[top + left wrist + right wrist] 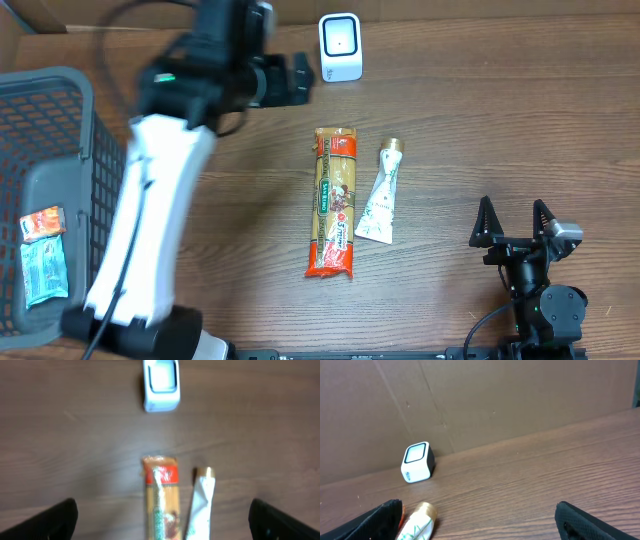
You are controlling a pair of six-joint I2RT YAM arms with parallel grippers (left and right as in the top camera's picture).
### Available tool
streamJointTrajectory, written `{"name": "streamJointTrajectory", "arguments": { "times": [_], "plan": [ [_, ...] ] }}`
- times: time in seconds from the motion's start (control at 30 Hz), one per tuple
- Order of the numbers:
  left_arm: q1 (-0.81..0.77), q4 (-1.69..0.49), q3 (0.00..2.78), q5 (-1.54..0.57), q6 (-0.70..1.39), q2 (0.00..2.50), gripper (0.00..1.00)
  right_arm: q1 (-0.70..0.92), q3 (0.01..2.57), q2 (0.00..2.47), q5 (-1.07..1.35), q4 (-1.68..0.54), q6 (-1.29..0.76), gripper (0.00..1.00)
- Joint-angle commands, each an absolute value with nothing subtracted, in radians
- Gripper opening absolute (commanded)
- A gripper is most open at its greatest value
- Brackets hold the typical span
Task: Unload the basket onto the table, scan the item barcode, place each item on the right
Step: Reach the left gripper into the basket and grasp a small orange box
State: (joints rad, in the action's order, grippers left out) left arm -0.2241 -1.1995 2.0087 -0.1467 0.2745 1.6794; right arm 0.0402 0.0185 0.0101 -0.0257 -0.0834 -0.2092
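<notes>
The worktop (pixel 450 120) carries everything. The grey basket (pixel 60 85) at its left edge holds two small packets, orange (pixel 42 221) and teal (pixel 43 270); I judge it to be the bin for finished items, kept clear of the scanning area. My left arm (pixel 150 200) reaches from the near edge to the far side. The pasta packet (pixel 333 200) lies flat at the centre, lengthwise toward the far edge. The white tube (pixel 380 200) lies just beside it on the right, gold cap pointing away; I cannot tell whether they touch. Either could be the item to scan, and neither is in hand. No barcode is legible. The white scanner (pixel 340 47) stands beyond the packet, window upward, so an item must be carried over it. My left tool (pixel 298 78) hangs released near the scanner, gripping nothing. My right tool (pixel 513 212) is parked near right, spread wide and empty, well apart from both items.
</notes>
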Motion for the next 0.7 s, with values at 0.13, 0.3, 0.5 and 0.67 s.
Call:
{"name": "streamJointTrajectory", "arguments": {
  "times": [0.13,0.3,0.5,0.67],
  "plan": [
    [0.007,-1.456,2.275,-0.041,0.103,1.545,0.96,0.047,0.008,0.003,-0.024,-0.081,-0.213,1.00],
    [0.260,-1.571,2.278,0.080,0.253,1.504,0.93,0.047,0.008,0.003,-0.024,-0.081,-0.213,1.00],
    [0.526,-1.560,2.254,0.099,0.413,1.520,1.00,0.047,0.008,0.003,-0.024,-0.081,-0.213,1.00],
    [0.691,-1.494,2.200,0.116,0.459,1.585,1.00,0.047,0.008,0.003,-0.024,-0.081,-0.213,1.00]
  ]
}}
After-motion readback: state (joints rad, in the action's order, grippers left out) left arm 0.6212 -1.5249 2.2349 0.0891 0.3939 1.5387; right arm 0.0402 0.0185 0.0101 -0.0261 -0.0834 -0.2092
